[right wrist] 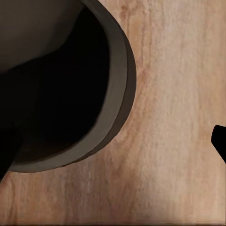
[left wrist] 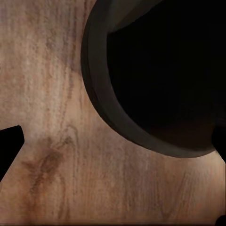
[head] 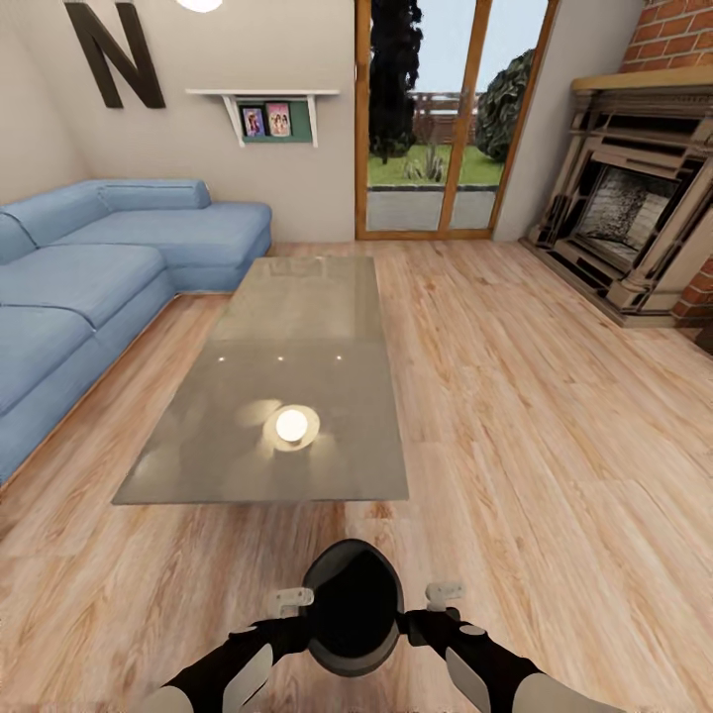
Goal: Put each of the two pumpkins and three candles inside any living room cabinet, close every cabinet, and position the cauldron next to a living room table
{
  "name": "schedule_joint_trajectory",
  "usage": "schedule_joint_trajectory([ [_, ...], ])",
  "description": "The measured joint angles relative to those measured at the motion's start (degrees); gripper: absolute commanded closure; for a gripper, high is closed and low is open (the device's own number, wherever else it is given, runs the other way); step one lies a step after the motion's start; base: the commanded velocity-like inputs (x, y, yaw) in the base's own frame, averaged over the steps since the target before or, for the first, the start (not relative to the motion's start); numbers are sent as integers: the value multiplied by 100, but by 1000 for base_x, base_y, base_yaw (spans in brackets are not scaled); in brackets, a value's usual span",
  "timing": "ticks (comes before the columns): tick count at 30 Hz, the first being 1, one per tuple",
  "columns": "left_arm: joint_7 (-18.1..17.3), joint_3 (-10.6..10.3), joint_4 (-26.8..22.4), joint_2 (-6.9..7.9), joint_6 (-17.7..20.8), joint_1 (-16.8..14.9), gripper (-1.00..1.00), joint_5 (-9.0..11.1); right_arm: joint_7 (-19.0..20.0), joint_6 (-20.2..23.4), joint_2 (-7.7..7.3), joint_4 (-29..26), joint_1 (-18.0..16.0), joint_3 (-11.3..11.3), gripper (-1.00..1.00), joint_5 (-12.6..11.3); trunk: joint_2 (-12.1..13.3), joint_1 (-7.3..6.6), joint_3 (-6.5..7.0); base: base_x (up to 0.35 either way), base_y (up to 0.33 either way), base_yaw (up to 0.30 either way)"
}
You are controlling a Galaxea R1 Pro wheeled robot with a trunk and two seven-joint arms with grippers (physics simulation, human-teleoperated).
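cauldron sits between left gripper and right gripper.

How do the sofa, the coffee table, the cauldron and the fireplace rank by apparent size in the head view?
1. Blue sofa and grey coffee table: similar areas, so I would not rank them.
2. Fireplace, partly cut off by the picture edge.
3. Black cauldron, smallest, though closest to the camera.
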Motion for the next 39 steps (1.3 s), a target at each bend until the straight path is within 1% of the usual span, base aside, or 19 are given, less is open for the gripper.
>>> schedule_joint_trajectory([
  [12,9,0,-5,5,-1,0,-100,0,1,1,25,1,0,6,-100,-2,481,-262,215,-134,0,0],
  [37,23,9,8,13,7,0,-100,0,-59,8,35,7,0,-5,-100,-25,1484,-810,664,-312,0,0],
  [39,28,49,9,35,7,0,-100,0,-66,9,35,10,0,-6,-100,-27,1565,-855,700,-234,0,0],
])
